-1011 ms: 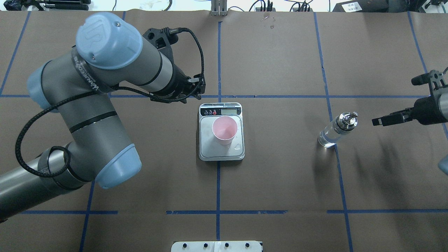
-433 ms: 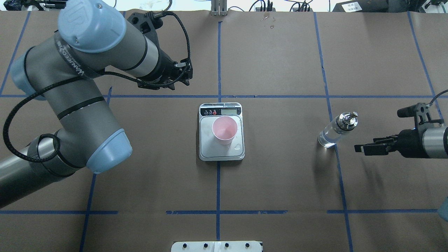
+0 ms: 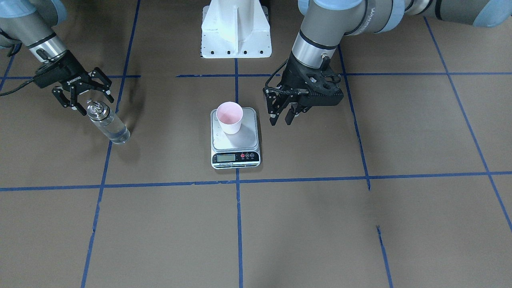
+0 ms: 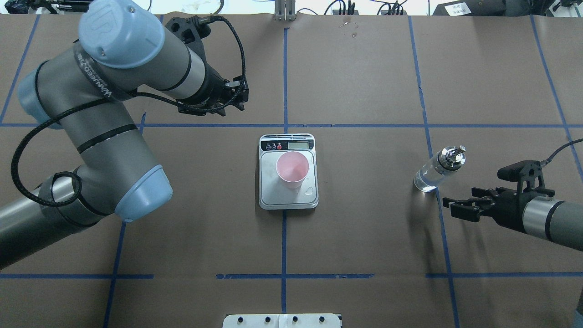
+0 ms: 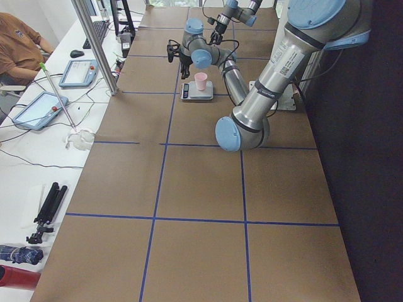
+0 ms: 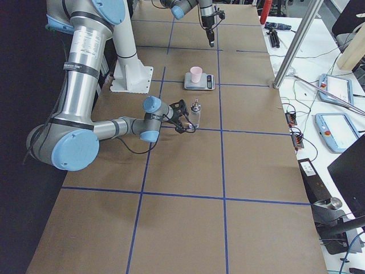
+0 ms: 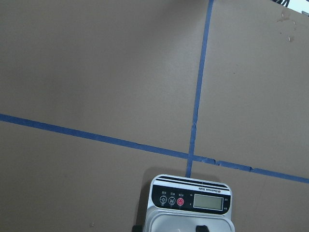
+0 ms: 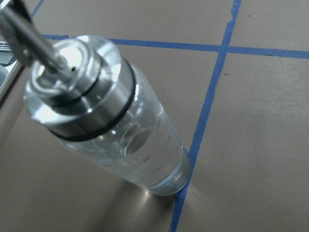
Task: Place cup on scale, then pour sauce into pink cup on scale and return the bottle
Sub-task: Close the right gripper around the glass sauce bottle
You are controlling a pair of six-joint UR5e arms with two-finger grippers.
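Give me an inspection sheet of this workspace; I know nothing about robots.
Surface: brown table, blue tape grid.
Job's things: pink cup upright on the scale; bottle upright on the table, liquid inside.
Clutter: small marks near the far edge.
Grippers: left pincer open, empty, apart from the scale; right pincer open, close to the bottle, not gripping it.
Cables: black cable looped along the left arm.
Surroundings: side desk with tablets, a seated person.

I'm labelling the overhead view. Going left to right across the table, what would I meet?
left claw → scale → bottle → right claw
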